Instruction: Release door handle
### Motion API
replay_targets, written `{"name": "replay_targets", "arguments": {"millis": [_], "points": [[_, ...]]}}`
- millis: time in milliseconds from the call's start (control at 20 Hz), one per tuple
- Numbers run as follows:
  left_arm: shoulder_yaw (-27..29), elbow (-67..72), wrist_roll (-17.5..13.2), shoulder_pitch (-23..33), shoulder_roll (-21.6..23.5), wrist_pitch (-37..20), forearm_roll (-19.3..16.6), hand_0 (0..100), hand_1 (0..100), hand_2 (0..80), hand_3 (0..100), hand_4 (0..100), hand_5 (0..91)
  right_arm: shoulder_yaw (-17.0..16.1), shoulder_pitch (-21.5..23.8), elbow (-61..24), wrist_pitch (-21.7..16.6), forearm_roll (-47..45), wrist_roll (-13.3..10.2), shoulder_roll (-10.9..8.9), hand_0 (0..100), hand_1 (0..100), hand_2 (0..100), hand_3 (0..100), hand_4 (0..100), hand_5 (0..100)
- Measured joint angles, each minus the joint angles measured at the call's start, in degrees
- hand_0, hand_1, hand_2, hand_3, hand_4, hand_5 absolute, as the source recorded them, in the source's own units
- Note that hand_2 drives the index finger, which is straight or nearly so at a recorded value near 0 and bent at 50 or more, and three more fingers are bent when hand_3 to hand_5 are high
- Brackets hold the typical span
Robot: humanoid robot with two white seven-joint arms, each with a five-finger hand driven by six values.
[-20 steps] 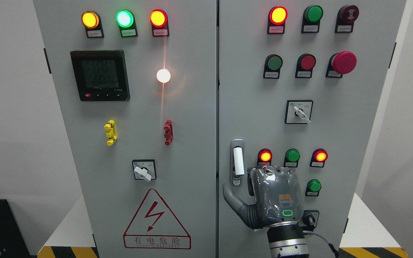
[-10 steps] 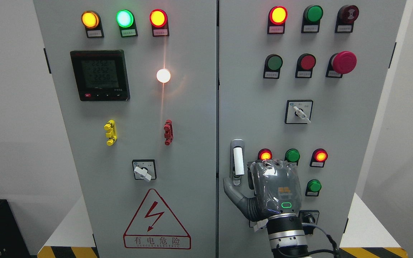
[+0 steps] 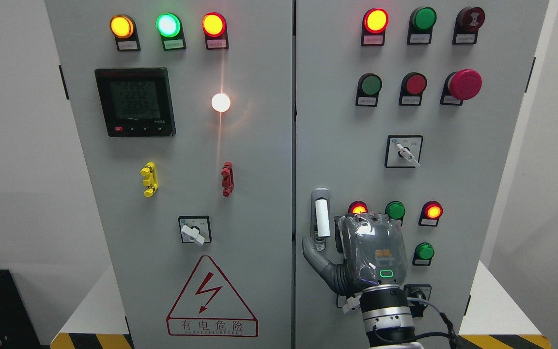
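— While the door handle [image 3: 322,218] is seen standing upright on the right cabinet door [image 3: 337,121], near its left edge, is it being gripped?

— No grasp is seen. The right hand [image 3: 364,254] is held just beside it, lower right, thumb stretched out under the handle; its other fingers are hidden, so their state cannot be told.

— Which step is judged in hand?

— The release seems not yet made; a move of the thumb in to the plate below the handle is called for next.

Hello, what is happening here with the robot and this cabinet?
A humanoid robot stands before a grey electrical cabinet with both doors shut. Its right hand is raised in front of the right door, just right of the white door handle. The hand is not gripping the handle; only the thumb reaches toward the plate below it. The left arm is not in view.
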Motion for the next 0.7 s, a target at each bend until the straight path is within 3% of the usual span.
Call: {"name": "replay_targets", "arguments": {"millis": [701], "points": [[0.0, 0.0, 0.0, 0.0, 0.0, 0.0, -0.01, 12, 56, 0.0, 0, 0, 0.0, -0.18, -0.23, 0.55, 0.08, -0.09, -0.35, 0.0, 38, 28, 93, 100, 100, 98]]}}
